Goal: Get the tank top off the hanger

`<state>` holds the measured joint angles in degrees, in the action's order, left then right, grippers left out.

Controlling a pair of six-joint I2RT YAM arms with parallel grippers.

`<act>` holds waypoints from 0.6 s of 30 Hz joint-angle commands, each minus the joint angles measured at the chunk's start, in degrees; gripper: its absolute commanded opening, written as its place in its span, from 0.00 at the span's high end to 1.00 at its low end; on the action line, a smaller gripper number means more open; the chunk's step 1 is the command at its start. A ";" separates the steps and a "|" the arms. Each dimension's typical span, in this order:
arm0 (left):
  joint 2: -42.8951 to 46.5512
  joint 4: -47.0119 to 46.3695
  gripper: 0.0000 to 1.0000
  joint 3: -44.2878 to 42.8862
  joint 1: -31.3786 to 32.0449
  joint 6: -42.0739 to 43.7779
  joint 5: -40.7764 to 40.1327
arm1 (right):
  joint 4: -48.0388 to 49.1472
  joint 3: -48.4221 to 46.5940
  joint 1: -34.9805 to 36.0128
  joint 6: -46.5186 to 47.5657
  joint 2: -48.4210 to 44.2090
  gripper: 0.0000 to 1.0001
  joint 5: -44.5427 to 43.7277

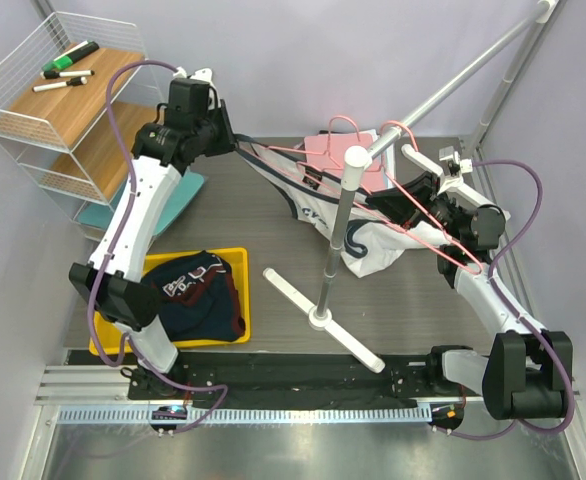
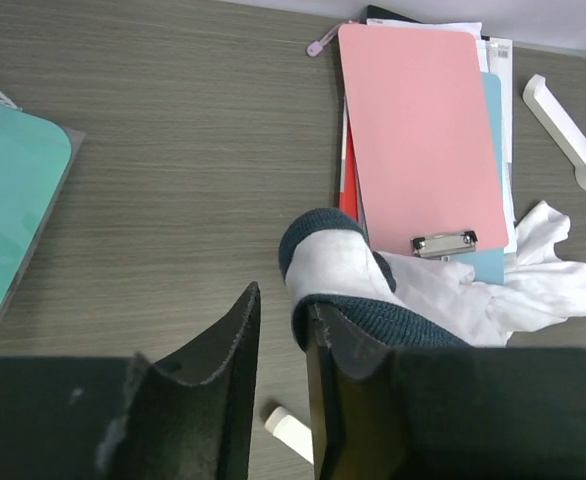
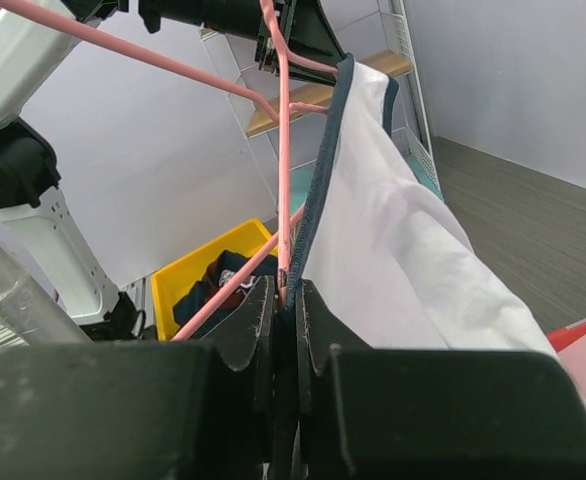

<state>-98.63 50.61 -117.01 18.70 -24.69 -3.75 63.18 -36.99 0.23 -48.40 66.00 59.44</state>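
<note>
The tank top (image 1: 373,250) hung half off the hanger (image 3: 283,150) over the table (image 1: 263,222), stretched out, I judged, so its strap (image 2: 318,225) could slide free. My right end effector (image 3: 288,295) was clamped tight on the hanger; the left end effector (image 2: 282,305) stood narrowly apart, the strap seemingly draped over one finger (image 2: 338,350), not pinched.

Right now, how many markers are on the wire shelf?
4, all on the top board of the wire shelf: white marker farthest back, then green marker, middle white marker, front white marker. Lower boards are partly hidden, so more may be there.
</note>
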 commanded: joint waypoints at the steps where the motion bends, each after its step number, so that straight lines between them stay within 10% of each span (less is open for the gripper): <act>1: -0.25 -1.30 0.85 -3.39 -2.61 1.40 -4.06 | 5.81 -0.80 -0.23 -1.17 -0.52 0.99 0.68; 18: -2.45 0.28 0.91 -3.06 -4.55 -0.10 6.82 | 15.13 -0.54 -0.23 -7.67 1.24 0.99 -1.17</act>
<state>-104.38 54.76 -122.85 16.69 -24.91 1.41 69.87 -36.64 0.32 -53.25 67.00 59.66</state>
